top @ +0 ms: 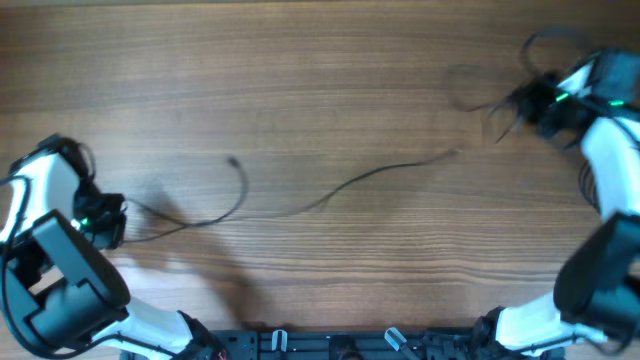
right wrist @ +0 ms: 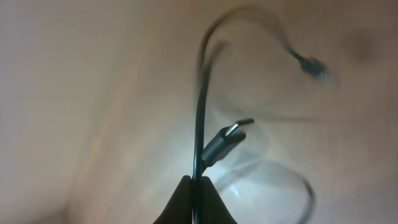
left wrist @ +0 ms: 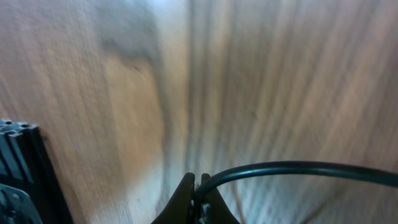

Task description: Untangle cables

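Jaws of the left gripper [left wrist: 198,200] are pinched fully together on the left cable [left wrist: 298,168], a thin black cord that leaves the tips and runs off the right edge of the left wrist view. Jaws of the right gripper [right wrist: 198,186] are likewise closed tight, on the right cable [right wrist: 200,106], which rises from the tips, arches over and ends in a blurred plug [right wrist: 314,66]. A grey, metal-tipped connector [right wrist: 225,142] hangs just beside that cord; which cord it belongs to cannot be told. A faint loop [right wrist: 301,186] curls at the lower right, too blurred to trace.

From overhead, a loose cable [top: 370,180] lies across the middle of the wooden tabletop [top: 300,60]. Left of it, the left cable sweeps from the left gripper in a curve to a small plug end [top: 232,160]; whether it touches or joins the loose cable's left tip is unclear. Beyond the loose cable's right end, the right gripper holds its cord, whose strands are smeared by blur.
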Controlling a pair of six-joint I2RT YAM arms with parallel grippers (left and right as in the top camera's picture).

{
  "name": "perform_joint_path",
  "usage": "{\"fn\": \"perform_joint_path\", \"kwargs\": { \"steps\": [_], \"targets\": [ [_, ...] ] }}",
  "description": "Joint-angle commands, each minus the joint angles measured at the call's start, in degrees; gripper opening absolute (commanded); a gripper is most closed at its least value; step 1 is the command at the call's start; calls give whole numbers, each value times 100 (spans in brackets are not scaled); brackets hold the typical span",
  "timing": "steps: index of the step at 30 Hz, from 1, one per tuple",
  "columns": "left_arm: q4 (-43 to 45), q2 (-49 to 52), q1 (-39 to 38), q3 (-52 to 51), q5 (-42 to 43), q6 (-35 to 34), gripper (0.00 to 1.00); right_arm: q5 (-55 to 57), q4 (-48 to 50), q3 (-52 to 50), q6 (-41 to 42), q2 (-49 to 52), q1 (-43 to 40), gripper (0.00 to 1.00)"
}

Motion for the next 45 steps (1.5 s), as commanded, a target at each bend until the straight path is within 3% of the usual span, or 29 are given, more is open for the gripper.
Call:
{"fn": "perform_joint_path", "kwargs": {
  "steps": [1,7,15,22,28,31,35,38,39,45],
  "targets": [
    [-22,57,267,-13,-94,76,4,-116,258,415,-785,-651,-188,4],
    [66,57,94,-15,898,382,4,-334,452,415,-1220,-984,-166,4],
    [1335,57,-1412,-15,3943,3062,4,-409,597,415,-2483,-970,166,5],
    [2129,57,-3025,-15,3622,3263,4,87,1399,417,-2581,-970,160,5],
    [2188,57,-4059,-15,2798,3241,6,2243,2035,428,-2927,-964,153,4],
    [2151,57,-4393,-15,2747,3241,23,3353,2433,428,-3416,-892,153,4],
    [2153,57,-4651,-15,2747,3241,46,4035,3045,428,-3659,-625,13,4],
    [2151,57,-4760,-15,2747,3244,76,3987,3471,433,-3635,-267,-208,4],
    [2146,57,-4778,-15,2747,3244,100,3941,3624,444,-3644,-92,-273,4],
    [2153,57,-4782,-15,2747,3244,100,3571,3812,964,-3934,863,-385,4]
  ]
}}
